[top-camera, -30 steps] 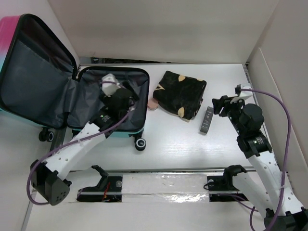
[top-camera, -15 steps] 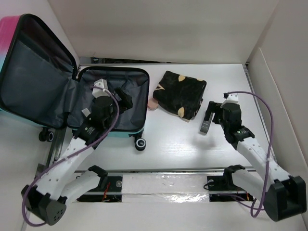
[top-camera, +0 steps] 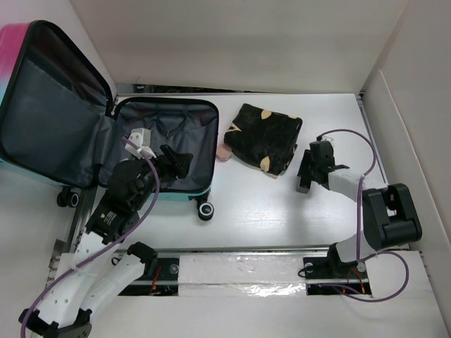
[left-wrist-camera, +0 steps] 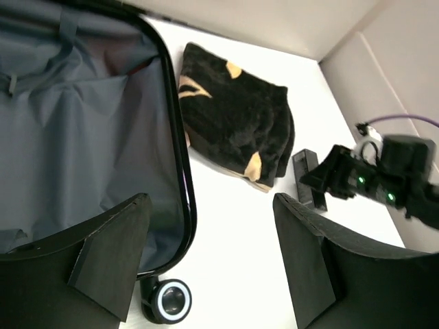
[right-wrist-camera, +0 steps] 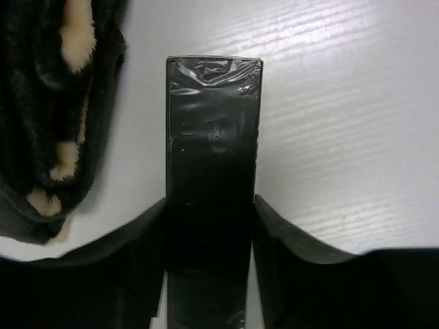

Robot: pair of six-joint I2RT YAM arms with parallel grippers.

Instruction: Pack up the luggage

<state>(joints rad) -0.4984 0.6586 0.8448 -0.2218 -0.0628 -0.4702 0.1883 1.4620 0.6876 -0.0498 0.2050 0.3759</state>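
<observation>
The luggage (top-camera: 56,120) sits open at the back-left of the table (top-camera: 268,204). Its lid stands up against the left wall with the pink-to-teal shell facing out. The base half (left-wrist-camera: 82,137) lies flat with its dark grey lining up, and nothing can be seen lying on the lining. 1 black wheel (top-camera: 205,210) is at the near-right corner, touching the table.

The left gripper (top-camera: 176,163) hangs over the near-right part of the base half, just inside the rim. In the left wrist view its fingers are spread wide with nothing between them (left-wrist-camera: 206,267).

A black cloth (top-camera: 266,135) with tan spots is folded on the table to the right of the luggage, close to it but not touching. A small pink round item (top-camera: 224,153) sits in the gap between them, against the cloth's left edge.

The black bar (top-camera: 304,176) is a flat, glossy-wrapped strip lying just right of the cloth's near-right corner, apart from it. The right gripper (top-camera: 308,169) is low over it. In the right wrist view the 2 fingers press on the bar's long edges, pinching it around its middle. Whether the bar is on the table or lifted can't be told.
</observation>
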